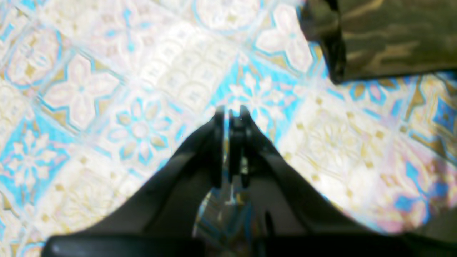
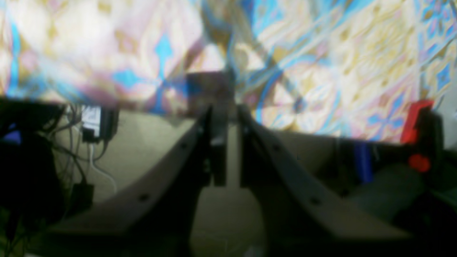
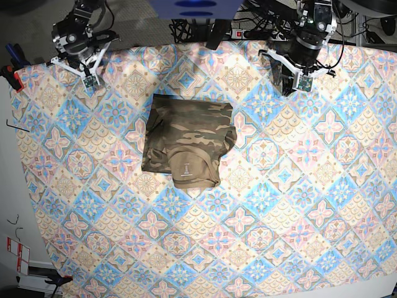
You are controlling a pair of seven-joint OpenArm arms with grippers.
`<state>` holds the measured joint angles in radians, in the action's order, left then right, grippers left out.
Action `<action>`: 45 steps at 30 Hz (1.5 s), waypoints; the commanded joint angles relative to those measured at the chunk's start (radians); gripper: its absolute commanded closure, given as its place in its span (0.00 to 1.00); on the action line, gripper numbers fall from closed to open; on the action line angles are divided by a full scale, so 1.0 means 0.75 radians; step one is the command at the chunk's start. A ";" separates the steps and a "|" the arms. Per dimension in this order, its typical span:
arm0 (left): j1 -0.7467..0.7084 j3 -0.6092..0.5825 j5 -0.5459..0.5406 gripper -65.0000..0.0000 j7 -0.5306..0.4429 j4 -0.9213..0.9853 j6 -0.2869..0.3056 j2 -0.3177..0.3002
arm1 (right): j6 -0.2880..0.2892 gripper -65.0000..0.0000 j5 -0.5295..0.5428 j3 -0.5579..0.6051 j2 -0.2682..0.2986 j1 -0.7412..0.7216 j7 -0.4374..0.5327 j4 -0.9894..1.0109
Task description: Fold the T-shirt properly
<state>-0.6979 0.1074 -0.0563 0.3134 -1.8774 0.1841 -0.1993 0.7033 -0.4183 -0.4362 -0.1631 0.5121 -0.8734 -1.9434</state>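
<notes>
T-shirt (image 3: 188, 139): folded to compact, roughly rectangular bundle; olive/brown/tan camo print; lies flat on tablecloth (image 3: 279, 205), slightly above & left of centre in base view; neck area faces lower edge of bundle w/ small pale label (image 3: 187, 167) visible; edges uneven, right side bulges out, lower flap sticks out below main block; some creases across top layer.

Left wrist view: one corner of T-shirt (image 1: 385, 39) in upper right, dark folded edge along its left side; apart from gripper.

Left gripper (image 1: 231, 114): clenched, jaws nearly touching, nothing between them; hovers over bare tablecloth near far edge, on right of base view (image 3: 296, 79); well apart from T-shirt.

Right gripper (image 2: 228, 110): jaws close together w/ narrow gap, nothing grasped; at far-left table corner in base view (image 3: 90, 76); view blurred; red clamp (image 2: 414, 121) on table edge at right of that view.
</notes>
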 commanded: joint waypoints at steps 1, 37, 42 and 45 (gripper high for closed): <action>-0.022 0.003 -0.004 1.00 -0.030 -0.018 0.003 -0.007 | -0.007 0.93 0.000 -0.013 0.008 0.022 0.012 -0.026; -0.294 -0.060 0.156 1.00 -0.143 0.540 0.007 -0.003 | -0.007 0.93 0.158 -0.047 0.008 0.292 0.182 0.250; -0.163 -0.107 0.158 1.00 -0.143 0.778 0.007 -0.003 | -0.007 0.93 0.156 -0.090 0.008 0.194 0.253 0.487; -0.057 -0.116 0.150 1.00 -0.143 0.958 0.007 -0.003 | -0.007 0.93 0.154 -0.199 0.008 0.100 0.331 0.659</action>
<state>-0.7242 0.0212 0.0597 0.2150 -1.1500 0.1879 -0.1974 0.6949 -0.3031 -0.5793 -0.1612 0.5640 -0.6144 -1.4364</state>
